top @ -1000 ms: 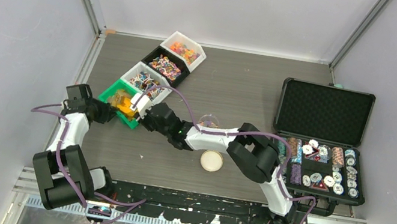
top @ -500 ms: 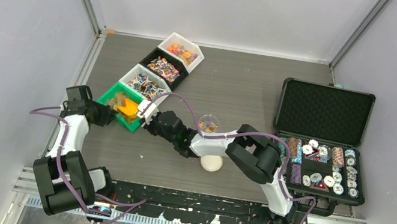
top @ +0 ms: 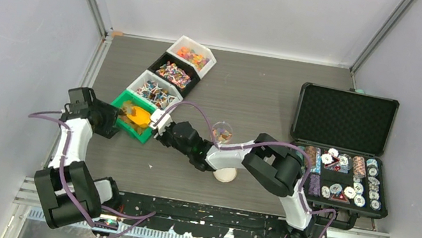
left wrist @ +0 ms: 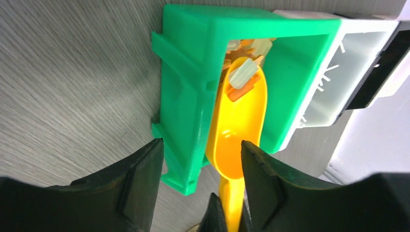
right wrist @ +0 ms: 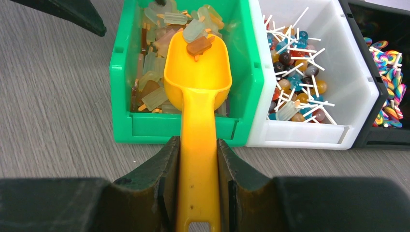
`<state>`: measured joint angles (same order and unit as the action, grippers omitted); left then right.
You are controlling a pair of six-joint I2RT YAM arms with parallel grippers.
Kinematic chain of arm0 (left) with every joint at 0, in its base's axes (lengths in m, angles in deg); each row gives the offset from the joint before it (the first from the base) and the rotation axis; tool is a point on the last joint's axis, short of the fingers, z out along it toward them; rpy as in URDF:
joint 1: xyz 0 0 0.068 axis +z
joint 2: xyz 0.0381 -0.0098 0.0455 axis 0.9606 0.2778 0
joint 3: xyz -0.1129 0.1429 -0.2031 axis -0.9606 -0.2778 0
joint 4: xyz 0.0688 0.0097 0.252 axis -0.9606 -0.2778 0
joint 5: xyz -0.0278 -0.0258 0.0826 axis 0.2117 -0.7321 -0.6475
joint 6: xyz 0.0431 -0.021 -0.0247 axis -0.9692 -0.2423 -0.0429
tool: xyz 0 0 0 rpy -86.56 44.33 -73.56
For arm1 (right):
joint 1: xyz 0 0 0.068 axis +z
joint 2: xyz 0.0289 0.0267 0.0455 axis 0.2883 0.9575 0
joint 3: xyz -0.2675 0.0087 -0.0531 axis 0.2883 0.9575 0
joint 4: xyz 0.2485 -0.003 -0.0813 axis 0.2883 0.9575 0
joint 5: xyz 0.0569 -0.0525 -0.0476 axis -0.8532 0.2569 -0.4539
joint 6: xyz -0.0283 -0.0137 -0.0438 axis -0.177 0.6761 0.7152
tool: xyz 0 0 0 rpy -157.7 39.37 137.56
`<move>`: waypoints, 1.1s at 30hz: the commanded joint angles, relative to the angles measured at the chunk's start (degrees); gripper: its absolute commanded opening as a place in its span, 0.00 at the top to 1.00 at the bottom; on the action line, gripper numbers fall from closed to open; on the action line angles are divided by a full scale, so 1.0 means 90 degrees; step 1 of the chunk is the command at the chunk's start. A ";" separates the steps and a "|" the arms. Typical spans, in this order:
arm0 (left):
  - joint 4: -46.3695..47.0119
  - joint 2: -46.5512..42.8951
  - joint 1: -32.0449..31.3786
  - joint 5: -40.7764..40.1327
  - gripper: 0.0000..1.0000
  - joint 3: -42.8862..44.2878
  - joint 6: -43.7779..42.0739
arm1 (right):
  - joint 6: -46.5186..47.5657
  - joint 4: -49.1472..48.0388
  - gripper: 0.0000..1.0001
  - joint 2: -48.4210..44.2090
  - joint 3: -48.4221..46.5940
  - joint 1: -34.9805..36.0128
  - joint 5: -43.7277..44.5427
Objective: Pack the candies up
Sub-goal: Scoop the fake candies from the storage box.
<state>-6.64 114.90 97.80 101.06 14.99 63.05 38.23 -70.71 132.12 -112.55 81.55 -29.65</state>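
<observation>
My right gripper is shut on the handle of the orange scoop. The scoop's bowl hangs over the green bin and carries a few candies, pale and brown. More candies lie in the bin below. At the bin's left side, my left gripper is open. Its jaws stand on either side of the bin's left wall, not touching it.
A white bin of lollipops, a black bin and another white bin continue the row diagonally. A clear cup and a round cream lid sit by the right arm. An open black case of poker chips lies right.
The left jaws have opened and come off the green bin's wall. The right gripper has drawn the scoop slightly back toward the near right, and the bin has shifted a little with it.
</observation>
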 commanded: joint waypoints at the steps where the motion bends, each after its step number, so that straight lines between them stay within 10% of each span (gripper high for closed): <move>1: -0.0217 -0.0142 0.0048 -0.0014 0.33 0.0392 -0.0179 | 0.0123 -0.0423 0.99 -0.0579 0.0116 0.0020 0.0073; 7: -0.0333 -0.0351 0.0048 0.0157 0.10 0.0518 -0.0182 | 0.0152 -0.0478 0.99 -0.0801 0.0231 0.0020 -0.0014; 33: 0.0482 -0.1047 -0.0010 0.1625 0.00 0.0526 -0.0752 | 0.0605 -0.0804 1.00 -0.2664 0.1764 0.0015 0.0498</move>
<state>-6.75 107.53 97.88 111.05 18.88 59.73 41.95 -72.48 113.30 -98.15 81.55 -28.21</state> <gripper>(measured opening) 0.996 0.338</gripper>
